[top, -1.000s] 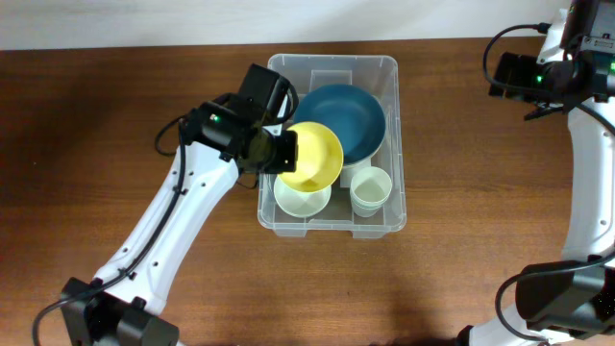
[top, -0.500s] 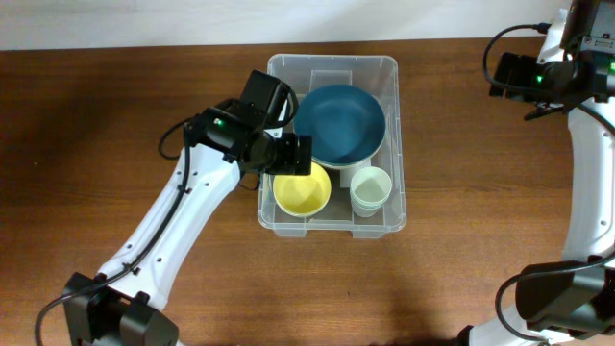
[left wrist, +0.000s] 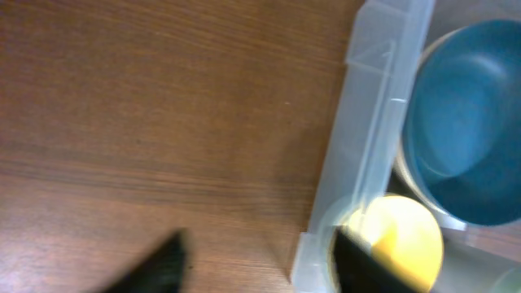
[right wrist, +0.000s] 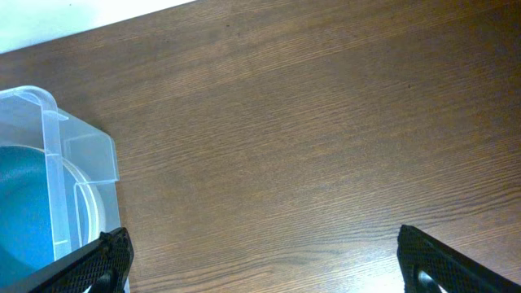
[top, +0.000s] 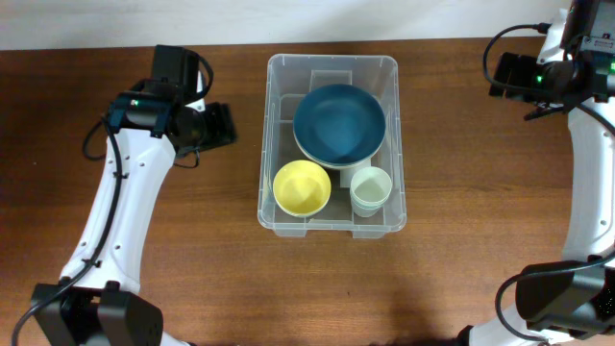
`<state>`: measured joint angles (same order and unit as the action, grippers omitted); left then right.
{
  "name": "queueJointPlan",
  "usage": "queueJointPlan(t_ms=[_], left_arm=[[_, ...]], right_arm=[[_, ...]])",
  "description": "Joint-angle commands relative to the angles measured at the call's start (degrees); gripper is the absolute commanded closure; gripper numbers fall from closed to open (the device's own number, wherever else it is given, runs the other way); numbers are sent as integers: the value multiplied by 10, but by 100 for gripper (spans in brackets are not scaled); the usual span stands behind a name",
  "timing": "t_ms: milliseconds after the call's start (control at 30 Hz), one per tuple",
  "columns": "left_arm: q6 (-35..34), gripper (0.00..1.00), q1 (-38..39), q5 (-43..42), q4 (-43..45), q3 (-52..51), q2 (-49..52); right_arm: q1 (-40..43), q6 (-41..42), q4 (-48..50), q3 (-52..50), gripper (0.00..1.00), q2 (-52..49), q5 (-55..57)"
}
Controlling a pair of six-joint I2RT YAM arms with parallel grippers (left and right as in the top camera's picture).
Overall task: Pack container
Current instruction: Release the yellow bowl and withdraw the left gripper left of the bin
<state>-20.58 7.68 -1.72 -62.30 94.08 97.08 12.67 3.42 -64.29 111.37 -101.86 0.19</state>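
Observation:
The container (top: 332,61), a clear plastic bin, stands at the table's middle. Inside it a large blue bowl (top: 338,123) fills the back, a yellow bowl (top: 302,186) sits upright at the front left, and a pale cup (top: 370,189) at the front right. My left gripper (top: 223,125) hovers over bare wood just left of the bin, open and empty. In the left wrist view my left gripper (left wrist: 260,248) is blurred beside the bin's wall (left wrist: 358,138), with the yellow bowl (left wrist: 407,244) and the blue bowl (left wrist: 468,122) beyond. My right gripper (right wrist: 260,252) is wide open over wood.
The right arm (top: 538,72) stays at the far right back, well away from the bin. The bin's corner (right wrist: 77,163) shows at the left edge of the right wrist view. Brown wooden table (top: 461,269) surrounds the bin; a pale wall runs along the back.
The left gripper let go of the yellow bowl, which dropped level into the bin's front left. The left arm then pulled out to the left. The right arm has not moved.

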Motion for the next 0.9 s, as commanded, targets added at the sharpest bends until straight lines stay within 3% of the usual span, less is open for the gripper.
queueJointPlan(t_ms=[0,433,867], left_arm=[[-7,99,0,20,-4,-16,-3],[-36,99,17,-3,50,-156,-3],[-36,99,101,-41,80,-163,-3]], right_arm=[[2,5,1,2,1,2,3],[2,5,1,2,1,2,3],[2,5,1,2,1,2,3]])
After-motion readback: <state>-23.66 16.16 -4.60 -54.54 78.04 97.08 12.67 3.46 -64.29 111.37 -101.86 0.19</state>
